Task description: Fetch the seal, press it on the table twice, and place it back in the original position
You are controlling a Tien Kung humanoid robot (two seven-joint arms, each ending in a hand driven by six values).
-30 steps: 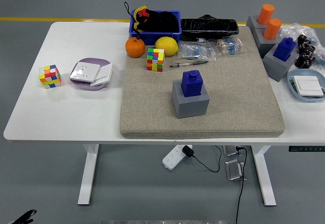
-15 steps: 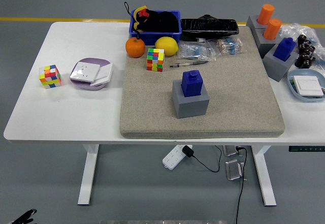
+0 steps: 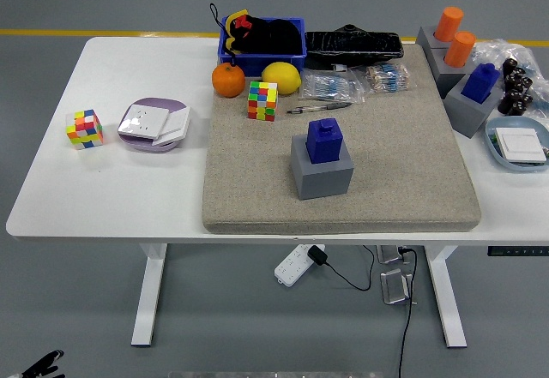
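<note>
The seal (image 3: 323,141) stands on its block (image 3: 322,172), mid-mat (image 3: 257,198).

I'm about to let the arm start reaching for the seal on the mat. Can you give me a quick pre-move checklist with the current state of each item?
1. Blue block-shaped seal seated upright in its grey cube holder: ok.
2. Holder resting on the beige felt mat, away from its edges: ok.
3. Bare mat in front of the holder for pressing: ok.
4. Nearest clutter, the silver pen and multicoloured puzzle cube, lying apart from the holder: ok.
5. Robot hands' readiness: cannot tell; only a black tip shows at the lower left corner.
6. No person's hands over the table: ok.
</note>
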